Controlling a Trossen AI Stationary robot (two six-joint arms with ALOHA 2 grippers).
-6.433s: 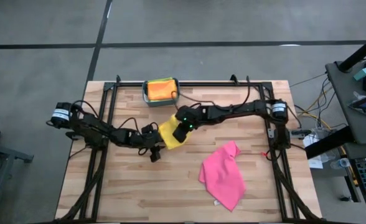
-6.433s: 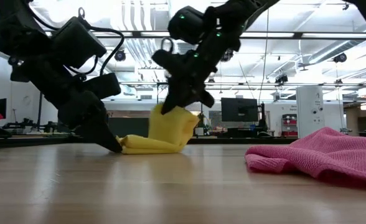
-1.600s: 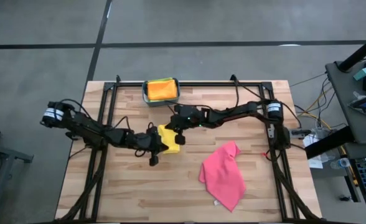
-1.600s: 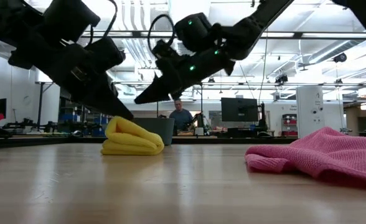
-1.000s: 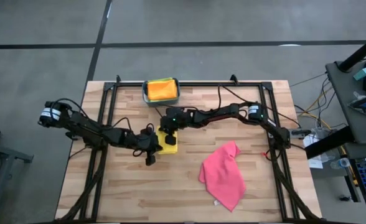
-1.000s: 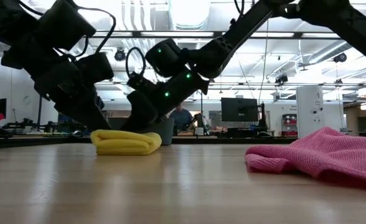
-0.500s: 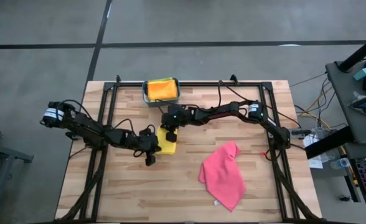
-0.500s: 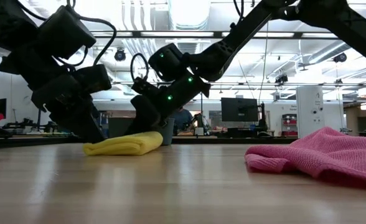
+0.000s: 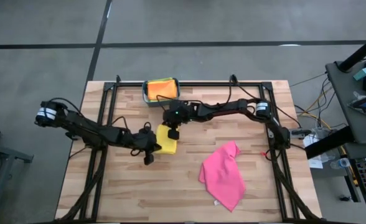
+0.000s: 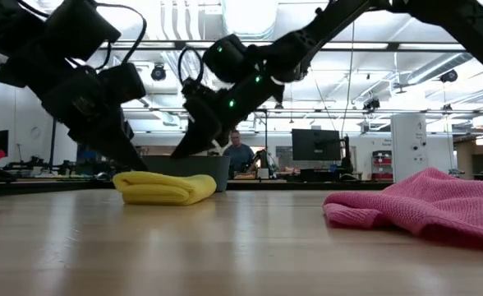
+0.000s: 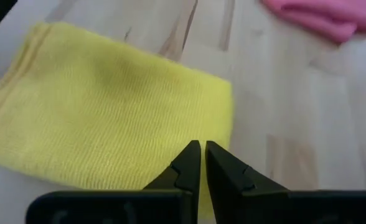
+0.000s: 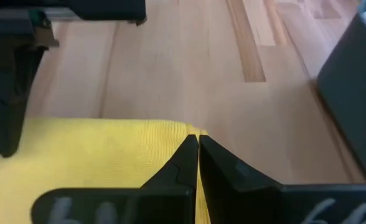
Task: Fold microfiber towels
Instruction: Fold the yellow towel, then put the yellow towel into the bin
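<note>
A yellow towel [image 9: 166, 139] [image 10: 163, 187], folded into a small thick pad, lies flat on the wooden table left of centre. My left gripper [image 9: 154, 147] [image 11: 202, 151] is shut, its tips low over the pad's left side. My right gripper [image 9: 172, 132] [image 10: 178, 153] [image 12: 197, 144] is shut and hangs clear above the pad's far edge. A crumpled pink towel [image 9: 223, 174] [image 10: 422, 210] lies on the table's right half. An orange towel [image 9: 159, 89] sits in the bin [image 9: 145, 93] at the far edge. My left gripper's shut fingertips [image 10: 137, 168] stand right at the top of the yellow towel's left side, slanting down from the table's left. I cannot tell whether they touch it.
The bin [image 12: 357, 93] stands just beyond the yellow towel, close to my right gripper. Black frame rails [image 9: 108, 112] run along the table's left, right and far edges. Bare wood [image 9: 170, 193] lies between the two towels and toward the near edge.
My right gripper, which was down on the yellow towel, has risen clear of it and drawn a little toward the far edge, staying shut. The pad, squashed flat half a second ago, has puffed back up.
</note>
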